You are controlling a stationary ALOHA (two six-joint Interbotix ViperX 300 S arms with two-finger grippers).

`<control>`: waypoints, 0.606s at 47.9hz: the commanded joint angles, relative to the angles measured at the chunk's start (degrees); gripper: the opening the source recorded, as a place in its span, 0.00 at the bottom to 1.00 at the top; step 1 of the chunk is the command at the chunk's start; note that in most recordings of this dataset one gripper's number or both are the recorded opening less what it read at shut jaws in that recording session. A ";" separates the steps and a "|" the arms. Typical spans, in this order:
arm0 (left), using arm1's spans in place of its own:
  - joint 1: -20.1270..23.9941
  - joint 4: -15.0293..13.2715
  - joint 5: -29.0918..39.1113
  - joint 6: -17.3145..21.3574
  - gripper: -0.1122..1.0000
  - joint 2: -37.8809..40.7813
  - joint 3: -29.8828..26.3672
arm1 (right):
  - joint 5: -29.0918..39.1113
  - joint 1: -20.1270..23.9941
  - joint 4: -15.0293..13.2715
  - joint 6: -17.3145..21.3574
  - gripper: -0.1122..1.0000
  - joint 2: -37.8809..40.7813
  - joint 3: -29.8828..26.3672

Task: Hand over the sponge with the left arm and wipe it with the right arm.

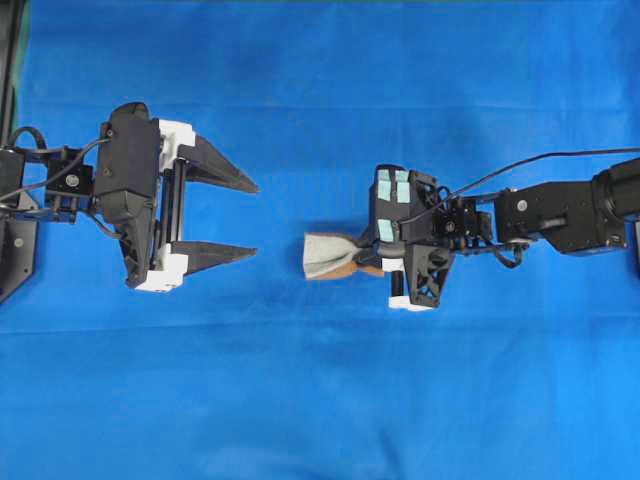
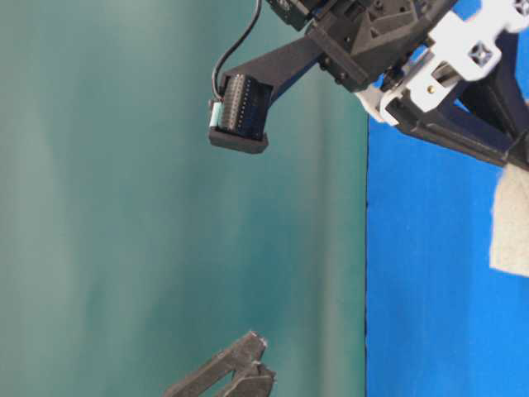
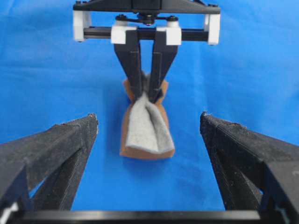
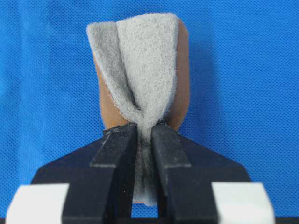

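On the left of the overhead view I have the left arm [image 1: 125, 195], its fingers [image 1: 215, 172] spread wide and empty, pointing right across the blue surface [image 1: 320, 400]. A clear gap of blue separates them from the sponge [image 1: 328, 255], which sits near the middle.

The sponge is pinched around its middle by the right arm [image 1: 560, 212], whose wrist carries pale teal patches. Its fingers [image 4: 145, 154] are pressed hard into the sponge [image 4: 140, 65], creasing the grey fuzzy top into a fold, with the orange-brown layer showing behind.

I judge that the handover is done and the wiping step is in hand. The next move, as I read it, calls for lowering the sponge flat onto the surface and sweeping it, keeping the pinch firm.

Whether the sponge already touches the surface I cannot tell. From the left wrist, the sponge [image 3: 145, 130] hangs between my open fingers, well beyond them. The table-level view is turned sideways and crops the sponge [image 2: 512, 223] to a pale corner.
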 commanded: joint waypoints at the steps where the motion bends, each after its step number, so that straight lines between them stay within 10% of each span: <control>1: -0.18 -0.09 -0.62 0.09 0.91 -0.26 -0.53 | -0.18 -2.72 -0.53 -0.26 0.23 -1.23 -0.35; 29: -0.09 0.00 -0.53 0.26 0.91 -0.09 -0.53 | -0.44 -14.85 -7.03 -3.25 0.23 -2.37 0.18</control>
